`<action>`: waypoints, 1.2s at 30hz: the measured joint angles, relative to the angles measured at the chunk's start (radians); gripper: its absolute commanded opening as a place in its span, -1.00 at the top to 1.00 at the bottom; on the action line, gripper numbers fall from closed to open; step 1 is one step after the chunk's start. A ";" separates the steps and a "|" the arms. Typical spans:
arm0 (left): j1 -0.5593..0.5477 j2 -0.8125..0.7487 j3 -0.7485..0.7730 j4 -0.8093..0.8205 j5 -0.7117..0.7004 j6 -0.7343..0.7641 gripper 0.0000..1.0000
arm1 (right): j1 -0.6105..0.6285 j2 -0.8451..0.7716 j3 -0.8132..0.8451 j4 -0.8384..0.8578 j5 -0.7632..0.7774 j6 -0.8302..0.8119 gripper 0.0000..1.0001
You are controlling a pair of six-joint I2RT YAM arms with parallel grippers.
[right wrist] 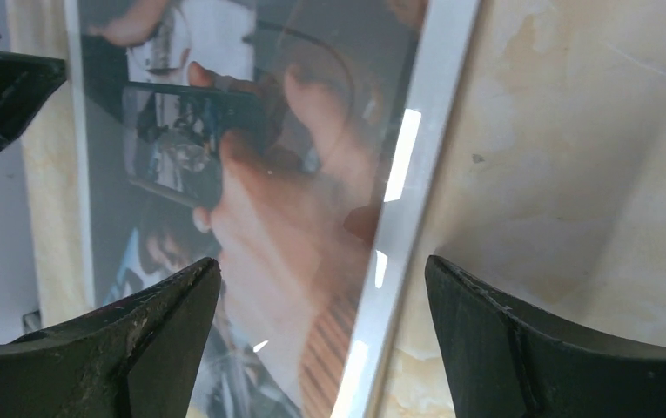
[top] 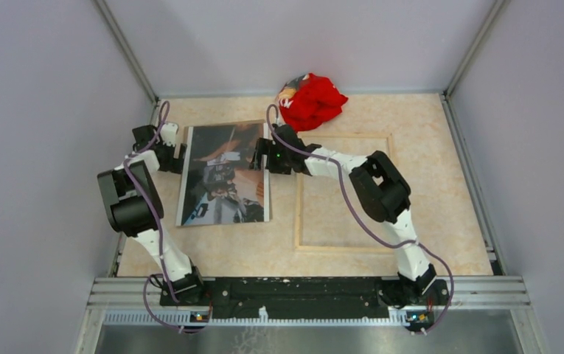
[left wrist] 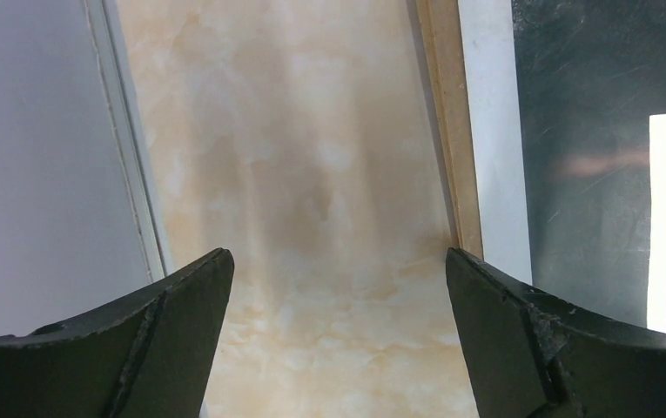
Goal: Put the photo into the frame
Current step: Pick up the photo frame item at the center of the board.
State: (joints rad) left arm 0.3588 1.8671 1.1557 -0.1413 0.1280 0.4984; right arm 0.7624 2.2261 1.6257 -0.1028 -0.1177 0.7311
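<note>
The photo [top: 223,177] lies face up at the left of the table, dark with orange-brown and white patches and a white margin. The frame [top: 298,214] lies flat to its right, a pale wood outline with the table showing through its pane; my right arm crosses over it. My left gripper [top: 175,156] is open and empty at the photo's left edge; its wrist view [left wrist: 338,296] shows bare table between the fingers and the photo [left wrist: 599,131] to the right. My right gripper [top: 260,156] is open, its jaws [right wrist: 320,300] straddling the photo's right edge [right wrist: 251,174].
A crumpled red cloth [top: 312,99] lies at the back by the wall. A thin brown strip [left wrist: 445,122] runs along the photo's left margin, like a board under it. Enclosure walls stand close on the left [left wrist: 42,157], back and right.
</note>
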 measured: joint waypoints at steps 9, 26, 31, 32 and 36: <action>-0.037 -0.015 -0.037 0.056 -0.038 -0.022 -0.97 | -0.007 0.010 0.000 0.028 -0.045 0.061 -0.66; -0.039 -0.040 -0.079 0.100 -0.081 -0.014 -0.98 | 0.125 -0.107 -0.188 0.064 -0.045 0.083 -0.63; -0.042 -0.051 -0.074 0.056 -0.068 -0.018 -0.97 | 0.104 -0.129 -0.220 0.058 -0.068 0.095 -0.64; -0.044 -0.055 -0.071 0.039 -0.061 -0.019 -0.97 | 0.092 -0.138 -0.233 0.058 -0.069 0.101 -0.65; -0.055 -0.061 -0.048 -0.017 -0.036 -0.029 -0.97 | 0.049 -0.161 -0.260 0.050 -0.063 0.118 -0.65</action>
State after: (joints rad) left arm 0.3038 1.8057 1.1076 -0.1585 0.0917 0.4698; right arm 0.8116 2.0651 1.3655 -0.0525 -0.1806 0.8494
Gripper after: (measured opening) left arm 0.987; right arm 0.823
